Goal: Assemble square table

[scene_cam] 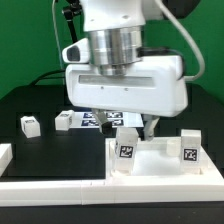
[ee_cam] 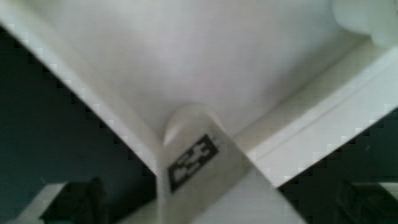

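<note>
**Q:** What does the robot look like?

**A:** A glossy white arm [scene_cam: 112, 14] with a ribbed grey metal collar [scene_cam: 112, 46] at centre, above a rounded white housing [scene_cam: 125, 86]. A white cable [scene_cam: 188, 28] curves at two o'clock; grey fingers [scene_cam: 150, 126] at five.

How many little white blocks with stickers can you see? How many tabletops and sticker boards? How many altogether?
Blocks: 4
Tabletop: 1
Marker board: 1
Total: 6
</note>
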### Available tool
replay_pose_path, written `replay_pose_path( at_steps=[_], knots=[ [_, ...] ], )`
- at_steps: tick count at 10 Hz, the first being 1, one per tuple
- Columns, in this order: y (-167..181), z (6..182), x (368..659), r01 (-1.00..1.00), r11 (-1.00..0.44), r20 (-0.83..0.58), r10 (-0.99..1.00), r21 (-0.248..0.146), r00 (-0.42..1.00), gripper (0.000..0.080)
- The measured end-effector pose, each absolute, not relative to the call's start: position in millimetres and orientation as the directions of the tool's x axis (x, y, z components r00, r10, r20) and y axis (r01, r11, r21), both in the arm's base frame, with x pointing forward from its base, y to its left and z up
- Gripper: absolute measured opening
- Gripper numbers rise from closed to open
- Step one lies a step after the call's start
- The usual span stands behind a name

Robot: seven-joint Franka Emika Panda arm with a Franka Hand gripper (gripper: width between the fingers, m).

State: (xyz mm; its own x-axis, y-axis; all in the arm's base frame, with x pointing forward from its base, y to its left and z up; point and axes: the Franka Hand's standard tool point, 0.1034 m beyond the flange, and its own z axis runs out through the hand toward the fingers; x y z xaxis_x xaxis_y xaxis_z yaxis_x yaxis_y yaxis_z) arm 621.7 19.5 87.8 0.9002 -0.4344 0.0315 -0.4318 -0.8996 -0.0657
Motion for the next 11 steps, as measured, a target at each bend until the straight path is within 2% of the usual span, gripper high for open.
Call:
replay_pose_path(
  at_steps=[1, 2, 4, 5, 6, 11],
  knots=[
    [15.7, 85.1, 620.3, -0.262, -0.963, 0.039, -0.264, -0.057, 0.964, 0.0649],
    [11.2, 84.7, 620.2, -0.193, -0.98, 0.042, -0.196, -0.055, 0.98, 0.0649],
    [12.9, 84.5, 620.2, -0.242, -0.969, 0.039, -0.244, -0.057, 0.969, 0.0624],
    [12.6, 84.4, 620.2, -0.248, -0.967, 0.039, -0.25, -0.057, 0.967, 0.0447],
    [12.3, 84.3, 620.1, -0.278, -0.959, 0.037, -0.28, -0.058, 0.959, 0.0309],
    [9.8, 83.0, 619.7, -0.617, -0.784, 0.008, -0.619, -0.071, 0.785, 0.0293]
  ],
)
